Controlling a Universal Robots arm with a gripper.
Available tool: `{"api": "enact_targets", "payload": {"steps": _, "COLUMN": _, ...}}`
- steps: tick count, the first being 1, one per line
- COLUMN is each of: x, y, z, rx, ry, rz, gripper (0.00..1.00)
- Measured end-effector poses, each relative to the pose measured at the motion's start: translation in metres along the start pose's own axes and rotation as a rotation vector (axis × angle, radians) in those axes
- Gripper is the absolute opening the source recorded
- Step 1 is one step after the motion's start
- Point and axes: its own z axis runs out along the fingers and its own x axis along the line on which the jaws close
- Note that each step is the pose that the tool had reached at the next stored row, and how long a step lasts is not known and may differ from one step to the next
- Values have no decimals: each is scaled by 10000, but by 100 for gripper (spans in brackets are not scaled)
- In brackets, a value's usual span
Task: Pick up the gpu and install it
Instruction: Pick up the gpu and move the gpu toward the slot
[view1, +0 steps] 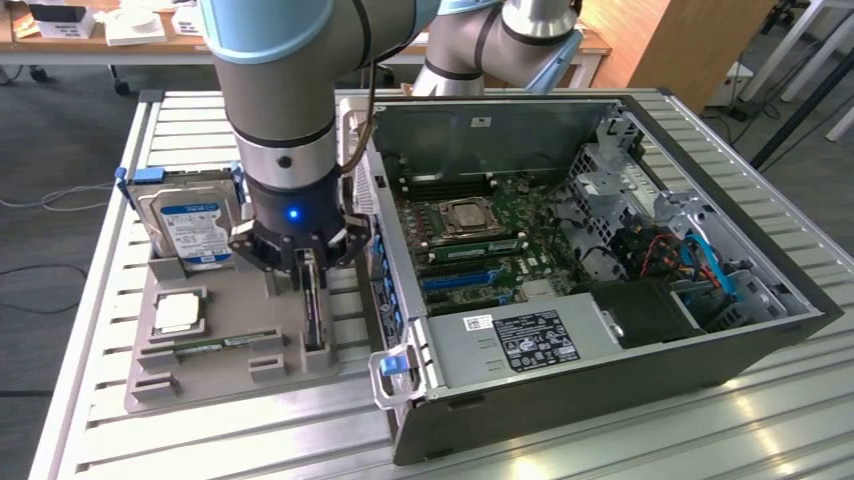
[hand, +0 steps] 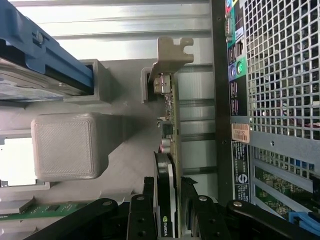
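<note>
**Containers.** 1 grey tray (view1: 220, 295) (hand: 65, 145) lies on the slatted table (view1: 747, 430), at the exterior view's left of 1 open case (view1: 627, 375). The tray holds 4 parts:
- 1 hard drive (view1: 191, 228) (hand: 30, 87), upright in a rear slot.
- 1 CPU (view1: 178, 312), lying flat.
- 1 memory stick (view1: 214, 346) (hand: 40, 209), on edge near the front.
- 1 gpu (view1: 314, 320) (hand: 172, 115), on its long edge in the slot nearest the case.

The case holds 1 motherboard (view1: 501, 245) with 1 bare socket (view1: 467, 215). 1 power supply (view1: 527, 340) sits along its front wall, and red and blue cables lie at the exterior view's right.

**Tool and gpu.** 1 arm reaches down over the tray. Its gripper (view1: 312, 272) (hand: 168, 182) straddles the upper edge of the gpu, with 1 black finger pressed to each face of the card. The jaws are clamped on the gpu.

The gpu is seated in its tray slot, directly beneath the gripper. In the wrist view its beige bracket (hand: 172, 52) stands at the end far from the fingers. The case's perforated rear panel (hand: 280, 65) runs just beside the card.
</note>
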Motion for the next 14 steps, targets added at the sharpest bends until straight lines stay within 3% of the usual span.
{"api": "enact_targets", "payload": {"steps": 14, "x": 1, "y": -2, "z": 54, "rx": 0, "ry": 0, "rz": 0, "gripper": 36}}
